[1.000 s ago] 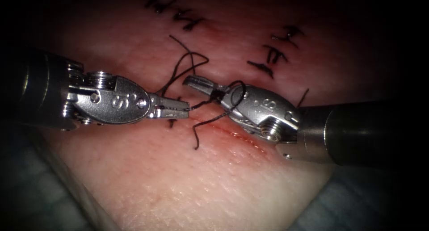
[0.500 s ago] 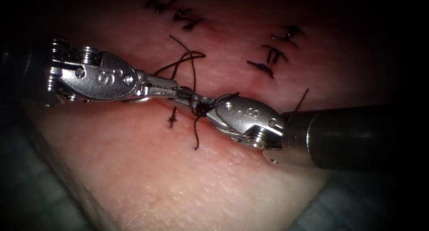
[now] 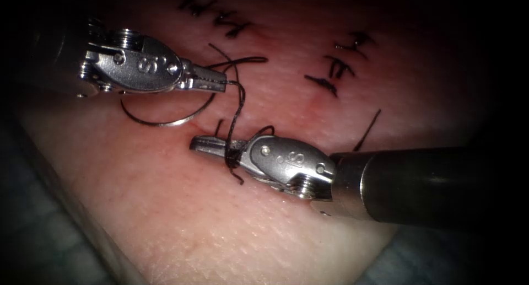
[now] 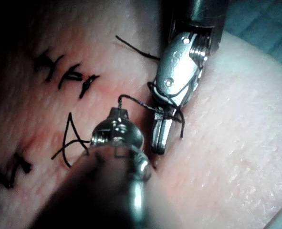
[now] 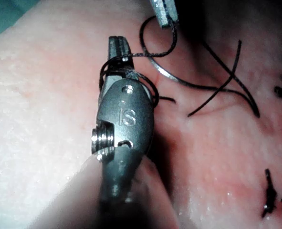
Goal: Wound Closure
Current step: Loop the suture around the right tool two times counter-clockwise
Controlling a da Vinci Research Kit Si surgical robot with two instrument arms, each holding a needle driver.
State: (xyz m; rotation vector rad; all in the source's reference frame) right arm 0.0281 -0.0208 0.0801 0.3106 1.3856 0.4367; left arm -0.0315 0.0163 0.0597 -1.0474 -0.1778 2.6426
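My left pincer (image 3: 217,82) sits up and left of the cut (image 3: 286,165), pressed together on the thread (image 3: 236,117) at its tip. The needle (image 3: 165,121) hangs below that pincer as a thin arc, free of the tissue (image 3: 231,230); it lies over the skin on the left side. Whether the left pincer pinches the thread alone or also the needle's tail, I cannot tell from the endoscope view.

My right pincer (image 3: 212,147) lies low over the cut, pointing left. Thread is wound around it just behind the tips, and a short end (image 3: 238,177) drops below it. Its tips appear pressed together, with the thread wrapped about them rather than clearly pinched between them. The right wrist view shows the same turns of thread around the right pincer (image 5: 118,50).

Progress, as a judgement: several finished stitches (image 3: 339,67) with cut ends stand on the tissue behind and to the right, so part of the closure is done. At the present stitch the thread already passes through the tissue and a knot is under way, not yet drawn down. The cut under the right pincer remains red and unclosed.

Markings: each tool body carries a stamped character that reads like "S" or "8" (image 3: 150,62); no brand name is legible.
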